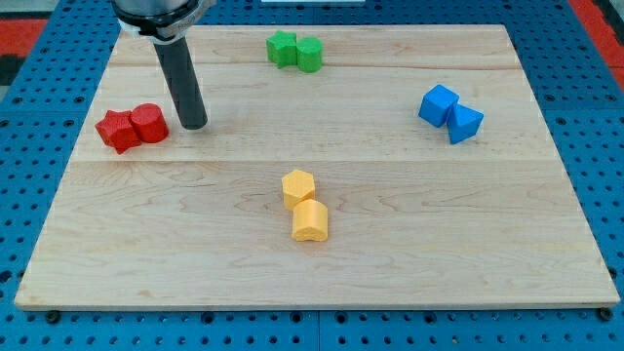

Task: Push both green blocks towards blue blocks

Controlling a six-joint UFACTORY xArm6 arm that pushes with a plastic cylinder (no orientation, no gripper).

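Our end effector is a bare rod with no jaws to open or close; our tip rests on the worktop, holding nothing, just to the view's right of the two touching red blocks. The two green blocks sit touching near the view's top, well apart from the tip. The two blue blocks lie at the view's right, the two yellow blocks at lower centre.
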